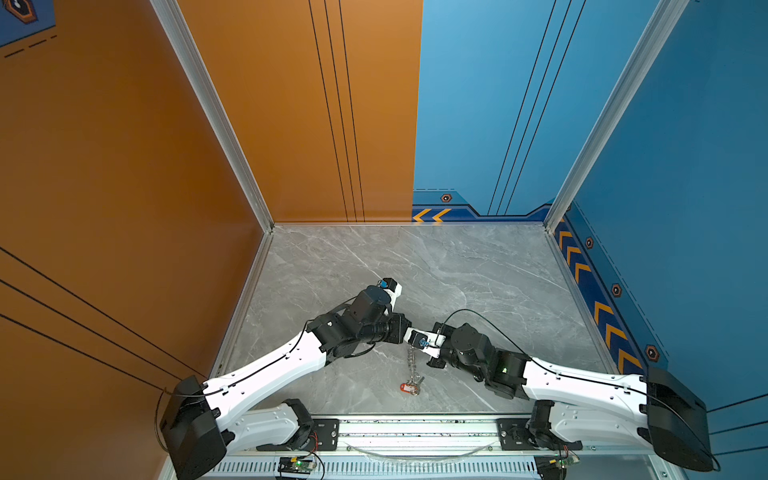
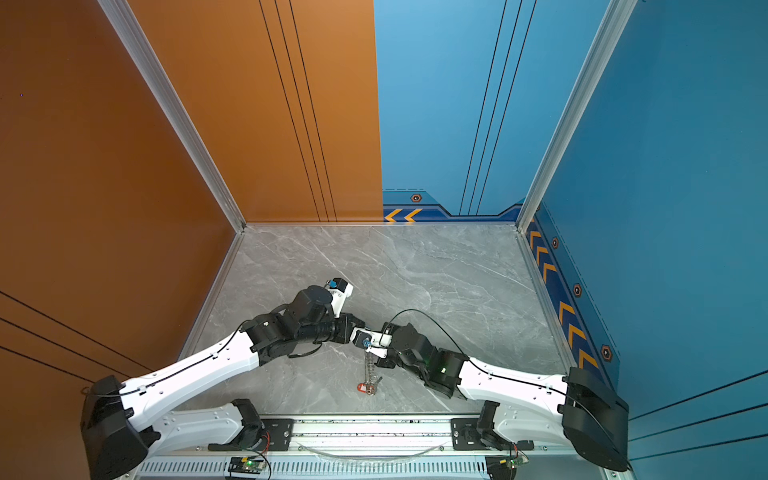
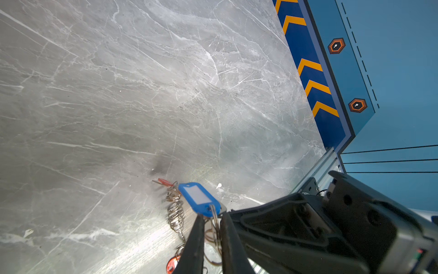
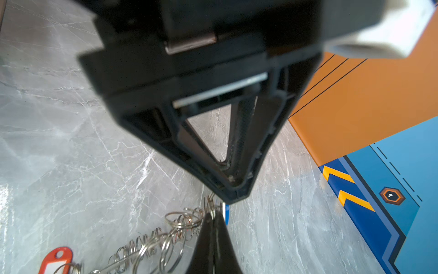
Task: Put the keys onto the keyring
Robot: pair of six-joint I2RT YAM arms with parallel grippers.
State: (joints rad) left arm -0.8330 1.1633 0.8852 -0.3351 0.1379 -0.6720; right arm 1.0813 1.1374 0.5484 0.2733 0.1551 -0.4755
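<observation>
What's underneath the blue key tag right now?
Below the blue tag the keyring shows only its row of split rings, running down to a red tag on the marble table. Its own key and the keyring's plate are hidden behind the tag and the left gripper.

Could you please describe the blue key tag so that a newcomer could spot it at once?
On the grey marble table, follow both arms to where the left hand and right hand meet. The blue tag sits there, at one end of a string of silver rings. No other tag is blue; the red tag lies at the string's other end.
</observation>
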